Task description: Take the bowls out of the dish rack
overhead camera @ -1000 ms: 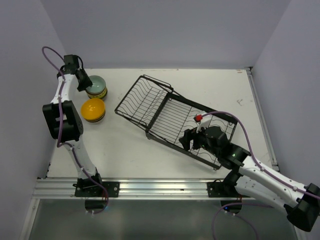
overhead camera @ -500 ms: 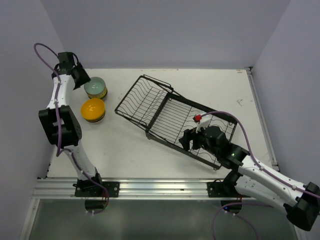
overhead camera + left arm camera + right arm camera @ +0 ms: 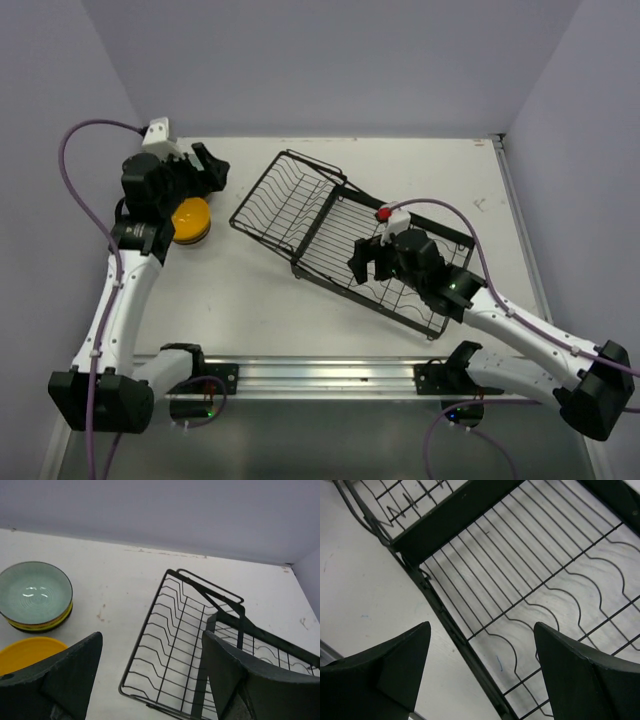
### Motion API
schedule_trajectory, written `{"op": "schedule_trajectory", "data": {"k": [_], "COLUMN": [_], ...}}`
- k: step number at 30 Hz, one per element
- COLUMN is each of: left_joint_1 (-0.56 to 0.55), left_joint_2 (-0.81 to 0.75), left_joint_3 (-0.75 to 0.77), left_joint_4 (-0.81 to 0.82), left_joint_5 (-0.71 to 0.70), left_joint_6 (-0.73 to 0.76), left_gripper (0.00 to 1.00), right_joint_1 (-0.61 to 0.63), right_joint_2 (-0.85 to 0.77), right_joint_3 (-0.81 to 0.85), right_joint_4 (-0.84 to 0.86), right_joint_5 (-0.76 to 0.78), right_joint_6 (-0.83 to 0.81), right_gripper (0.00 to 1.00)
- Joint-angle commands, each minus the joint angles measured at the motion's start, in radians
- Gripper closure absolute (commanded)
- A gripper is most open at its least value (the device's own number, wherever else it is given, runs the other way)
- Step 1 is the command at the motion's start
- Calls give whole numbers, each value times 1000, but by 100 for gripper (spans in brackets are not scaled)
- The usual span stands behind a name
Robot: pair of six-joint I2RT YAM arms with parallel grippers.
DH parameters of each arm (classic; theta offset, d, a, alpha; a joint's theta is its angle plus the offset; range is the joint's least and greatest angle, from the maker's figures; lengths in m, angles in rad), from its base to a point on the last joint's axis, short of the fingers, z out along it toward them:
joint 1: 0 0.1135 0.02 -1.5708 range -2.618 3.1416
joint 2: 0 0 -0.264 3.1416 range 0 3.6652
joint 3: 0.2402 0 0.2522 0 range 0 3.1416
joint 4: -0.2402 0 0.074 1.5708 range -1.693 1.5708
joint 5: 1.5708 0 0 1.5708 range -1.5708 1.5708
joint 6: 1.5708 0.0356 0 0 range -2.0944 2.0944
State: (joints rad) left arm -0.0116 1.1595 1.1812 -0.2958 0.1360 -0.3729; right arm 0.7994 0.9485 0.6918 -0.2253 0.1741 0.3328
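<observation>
The white bench (image 3: 260, 290), walled on three sides, held a black rack (image 3: 320, 226) lying diagonally at its middle. No bowl showed in either section, so unloading looked finished or nearly so. Open bench lay in front of the rack. Near the left wall sat a teal bowl (image 3: 34, 591), stacked on another, and an orange bowl (image 3: 190, 220). The left tool (image 3: 150, 680) hung spread and empty beside them. The right tool (image 3: 480, 670), also spread and empty, hovered over the rack's wavy wires.
</observation>
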Motion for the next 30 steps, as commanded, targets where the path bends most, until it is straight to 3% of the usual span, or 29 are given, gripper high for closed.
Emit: {"op": "schedule_trajectory", "data": {"k": [1, 3, 4, 7, 11, 14, 15, 17, 22, 30], "left_joint_1": [-21, -45, -56, -82, -87, -87, -87, -88, -88, -88], "left_joint_2": [-65, -113, -148, -188, -208, -199, -198, -225, -290, -224], "left_joint_3": [-214, -290, -334, -328, -325, -310, -281, -281, -321, -295], "left_joint_4": [153, 217, 225, 201, 175, 121, 91, 84, 124, 87], "left_joint_5": [102, 134, 132, 117, 59, -10, -47, -108, -125, -131], "left_joint_6": [22, 28, 34, 49, 57, 52, 49, 51, 42, 45], "left_gripper": [16, 13, 12, 11, 9, 8, 0, 0, 0, 0], "right_joint_1": [-52, -132, -244, -406, -420, -419, -419, -419, -419, -419], "right_joint_2": [42, 94, 111, 154, 154, 138, 125, 113, 49, 12], "right_joint_3": [104, 180, 204, 259, 264, 244, 230, 229, 204, 164], "right_joint_4": [-22, -67, -81, -88, -66, -51, -54, -80, -135, -117], "right_joint_5": [25, -42, -149, -269, -294, -265, -227, -177, -90, 15], "right_joint_6": [6, -3, 14, 47, 34, 35, 32, 20, 35, 84], "right_gripper": [11, 10, 10, 10, 1, 2, 1, 1, 1, 1]}}
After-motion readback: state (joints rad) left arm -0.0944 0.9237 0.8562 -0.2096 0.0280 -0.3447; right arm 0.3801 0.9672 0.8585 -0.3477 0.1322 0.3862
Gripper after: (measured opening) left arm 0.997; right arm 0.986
